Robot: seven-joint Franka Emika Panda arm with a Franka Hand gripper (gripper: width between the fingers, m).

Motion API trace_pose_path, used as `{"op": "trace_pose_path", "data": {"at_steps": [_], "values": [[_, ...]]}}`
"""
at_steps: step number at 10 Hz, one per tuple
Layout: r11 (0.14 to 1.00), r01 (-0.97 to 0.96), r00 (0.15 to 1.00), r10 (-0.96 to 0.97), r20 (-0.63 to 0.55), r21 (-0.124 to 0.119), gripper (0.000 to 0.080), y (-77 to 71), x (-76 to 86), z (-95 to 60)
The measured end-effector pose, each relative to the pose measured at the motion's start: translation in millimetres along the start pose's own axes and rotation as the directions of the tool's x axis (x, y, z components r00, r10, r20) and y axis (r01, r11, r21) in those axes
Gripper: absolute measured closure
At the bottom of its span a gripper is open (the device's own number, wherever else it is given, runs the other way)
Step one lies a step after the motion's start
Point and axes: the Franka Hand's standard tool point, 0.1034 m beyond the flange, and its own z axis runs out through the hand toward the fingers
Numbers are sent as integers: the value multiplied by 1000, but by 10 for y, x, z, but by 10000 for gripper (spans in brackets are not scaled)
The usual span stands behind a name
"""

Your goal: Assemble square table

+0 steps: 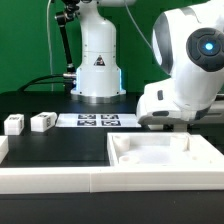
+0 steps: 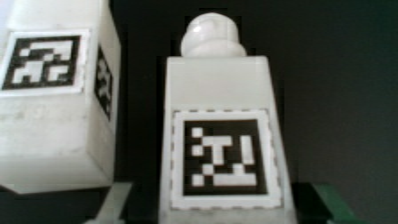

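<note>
Down at the wrist, the jaws straddle one white leg (image 2: 217, 100) of the square table. The leg lies lengthwise on the dark table with its black-and-white tag (image 2: 222, 160) facing the camera and a rounded white peg (image 2: 210, 35) sticking out of its far end. One grey fingertip (image 2: 103, 207) shows just beside the leg's near end, and a darker one shows on the opposite side. The jaws are narrowed around the leg, but I cannot tell whether the pads actually press on it. A second tagged leg (image 2: 50, 110) lies close alongside, slightly angled, with a thin dark gap between the two.

In the exterior view the arm's bulky white body (image 1: 185, 70) hides most of the jaws and of both those legs. The square slab (image 1: 165, 152) sits on the table (image 1: 40, 105) toward the exterior view's right, its raised rim up, just behind the long white border wall (image 1: 50, 180). Two more small legs (image 1: 11, 124) (image 1: 42, 121) stand near each other at the exterior view's left — well apart from the slab. Between them and the arm lies the marker board (image 1: 95, 120), flat in front of the robot's base (image 1: 97, 60).
</note>
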Motion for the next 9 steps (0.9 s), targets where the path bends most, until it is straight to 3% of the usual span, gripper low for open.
{"op": "trace_pose_path", "data": {"at_steps": [2,4,5,7,9], "values": [[1000,5,1000,-5,-6,3,511,-10,9,-83],[999,35,999,-35,5,5,511,-9,-92,-381],[997,79,997,-79,-9,13,509,26,-126,-564],[997,68,996,-66,-52,30,509,153,-153,-789],[997,68,995,-66,-79,30,509,141,-121,-779]]}}
